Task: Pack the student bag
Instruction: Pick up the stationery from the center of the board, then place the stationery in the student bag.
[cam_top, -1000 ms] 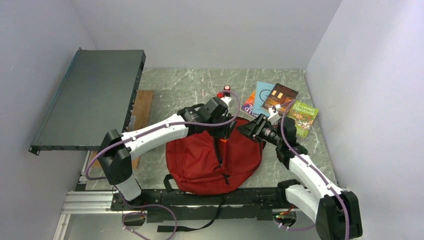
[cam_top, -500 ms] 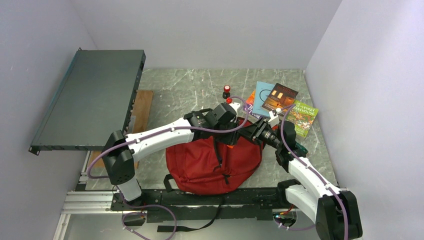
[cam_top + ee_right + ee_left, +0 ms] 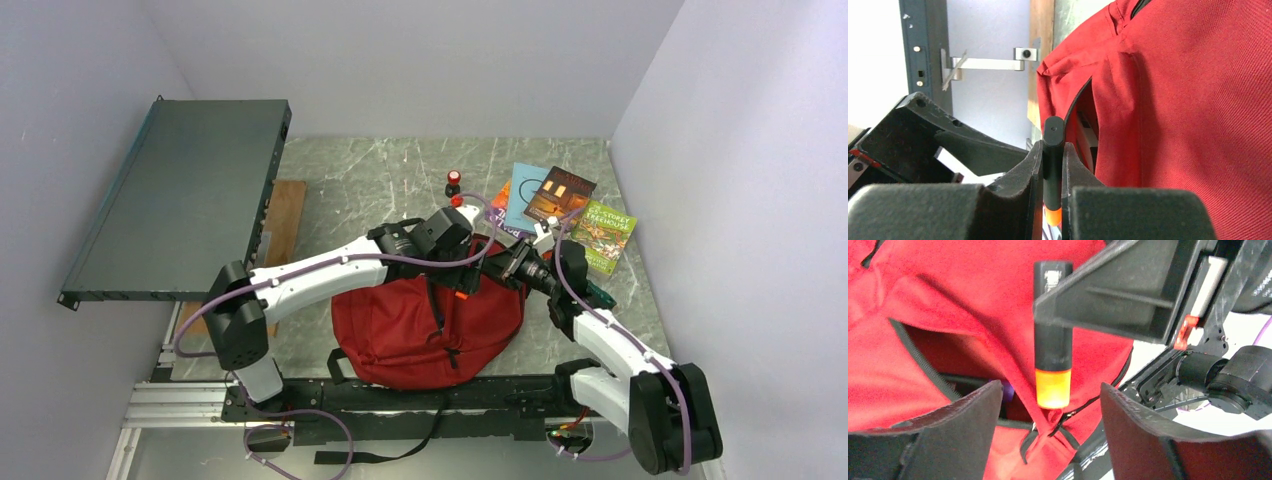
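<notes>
The student bag (image 3: 400,330) lies on the table (image 3: 350,180) near my bases, its zipper mouth agape. Inside it I see only a purple scrap (image 3: 1007,389) that I cannot name. Since a second ago my left arm has stayed close to my right arm over the bag's far edge. My left gripper (image 3: 1049,395) now stands spread, clear of the marker (image 3: 1052,340). My right gripper (image 3: 1052,150) has clamped on its black barrel, the orange end between my left fingers.
</notes>
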